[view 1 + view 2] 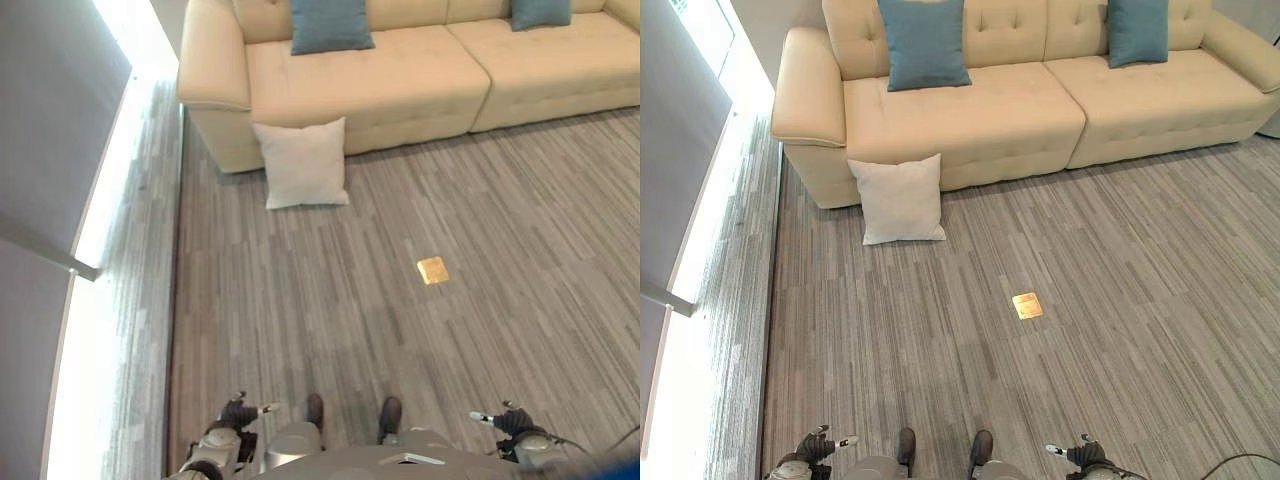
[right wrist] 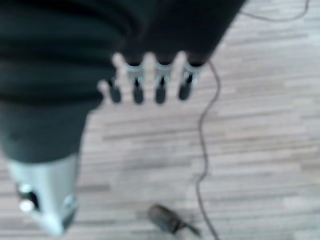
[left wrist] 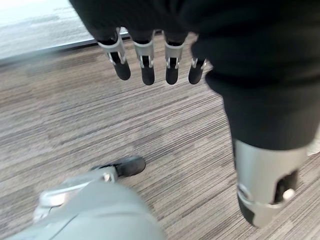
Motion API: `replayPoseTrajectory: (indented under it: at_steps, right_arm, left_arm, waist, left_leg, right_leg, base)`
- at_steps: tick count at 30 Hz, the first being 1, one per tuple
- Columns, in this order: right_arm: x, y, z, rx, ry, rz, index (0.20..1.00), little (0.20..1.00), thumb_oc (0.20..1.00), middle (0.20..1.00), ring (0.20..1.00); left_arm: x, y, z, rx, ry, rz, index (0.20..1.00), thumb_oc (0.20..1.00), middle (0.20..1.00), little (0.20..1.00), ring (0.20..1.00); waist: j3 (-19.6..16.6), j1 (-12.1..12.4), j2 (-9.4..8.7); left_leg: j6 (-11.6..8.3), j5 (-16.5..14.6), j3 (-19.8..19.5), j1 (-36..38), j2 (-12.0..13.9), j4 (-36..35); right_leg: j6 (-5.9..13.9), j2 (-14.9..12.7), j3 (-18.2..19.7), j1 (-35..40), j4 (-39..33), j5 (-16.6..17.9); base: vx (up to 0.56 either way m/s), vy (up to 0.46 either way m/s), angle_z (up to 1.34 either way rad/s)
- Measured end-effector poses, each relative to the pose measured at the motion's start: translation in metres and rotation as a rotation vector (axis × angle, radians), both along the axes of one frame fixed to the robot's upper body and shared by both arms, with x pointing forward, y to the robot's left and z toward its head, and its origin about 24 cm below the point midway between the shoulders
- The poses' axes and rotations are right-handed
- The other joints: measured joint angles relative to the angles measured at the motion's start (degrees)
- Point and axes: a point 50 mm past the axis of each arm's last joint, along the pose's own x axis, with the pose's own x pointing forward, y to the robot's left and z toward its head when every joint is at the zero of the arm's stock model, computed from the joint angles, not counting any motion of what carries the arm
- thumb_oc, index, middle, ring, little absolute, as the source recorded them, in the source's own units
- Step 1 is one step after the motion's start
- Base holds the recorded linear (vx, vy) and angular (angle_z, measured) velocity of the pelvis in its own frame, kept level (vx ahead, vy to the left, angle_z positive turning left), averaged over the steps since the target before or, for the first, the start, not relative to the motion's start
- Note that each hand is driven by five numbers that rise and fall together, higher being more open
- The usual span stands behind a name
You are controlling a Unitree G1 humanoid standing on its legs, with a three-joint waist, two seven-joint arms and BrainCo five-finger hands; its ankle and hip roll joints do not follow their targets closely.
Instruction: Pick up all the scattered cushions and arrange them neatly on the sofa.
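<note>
Well apart from both open hands (image 1: pixel 820 447), white cushion (image 1: pixel 900 198) leans against sofa (image 1: pixel 970 115).

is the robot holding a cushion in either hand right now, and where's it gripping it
Nothing is held. The left hand and right hand hang open over the floor, fingers straight. The white cushion leans against the sofa, untouched.

Bright daylight pours in along the tall window strip (image 1: pixel 95 300) on the robot's left, blown out to white glare. The grey striped plank floor (image 1: pixel 1090 300) is evenly lit with soft shadows. A small square brass floor plate (image 1: pixel 1027 305) glints. The right wrist view is blurred.
</note>
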Motion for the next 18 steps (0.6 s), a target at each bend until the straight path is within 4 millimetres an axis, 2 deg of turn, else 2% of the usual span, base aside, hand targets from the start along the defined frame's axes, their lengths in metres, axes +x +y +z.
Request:
replayPoseTrajectory:
  at_steps: [3,7,10,15,18]
  right_arm:
    - [-0.005,0.005,-0.003,0.013,0.014,0.003,1.000,1.000,1.000,1.000,1.000]
    - [-0.007,0.006,-0.003,0.014,0.016,0.008,1.000,1.000,1.000,1.000,1.000]
    - [-0.009,0.005,-0.004,0.011,0.024,0.012,1.000,1.000,1.000,1.000,1.000]
    - [-0.010,0.004,-0.004,0.008,0.030,0.014,1.000,1.000,1.000,1.000,1.000]
    - [-0.009,0.005,-0.004,0.005,0.031,0.026,1.000,1.000,1.000,1.000,1.000]
  left_arm:
    - [-0.013,0.006,-0.002,0.013,0.031,0.009,1.000,1.000,1.000,1.000,1.000]
    - [-0.022,0.004,-0.004,0.005,0.051,0.014,1.000,1.000,1.000,1.000,1.000]
    - [-0.032,0.004,-0.006,0.013,0.082,0.001,1.000,1.000,1.000,1.000,1.000]
    - [-0.044,0.005,-0.008,0.015,0.117,0.003,1.000,1.000,1.000,1.000,1.000]
    - [-0.043,0.006,-0.008,0.018,0.118,0.006,1.000,1.000,1.000,1.000,1.000]
  waist:
    - [-2.3,0.1,-0.06]
    - [-4.8,0.1,0.67]
    - [-5.3,0.1,1.40]
    - [-6.0,0.4,1.16]
    - [-5.8,1.2,0.94]
  left_leg:
    - [0.49,-0.1,1.0,1.4,-0.2,-0.9]
    - [0.61,-0.2,1.1,1.8,-0.2,-0.9]
    - [0.15,-0.6,1.1,2.0,0.2,-1.2]
    - [0.39,-0.3,0.9,2.1,0.4,-1.0]
    - [0.39,-0.3,0.9,2.3,0.2,-1.0]
  right_leg:
    - [0.32,-0.1,1.0,0.5,0.0,-0.1]
    - [0.50,-0.2,1.2,0.8,0.0,0.0]
    - [0.77,0.1,1.3,1.2,-0.2,-0.4]
    - [0.68,0.3,1.3,1.2,-0.3,-0.4]
    - [0.52,0.2,1.2,1.0,-0.2,-0.3]
  base:
    - [0.03,0.016,-0.14]
    - [0.03,0.018,-0.04]
    - [0.06,0.018,-0.02]
    - [0.01,0.003,0.00]
    - [0.00,0.047,-0.01]
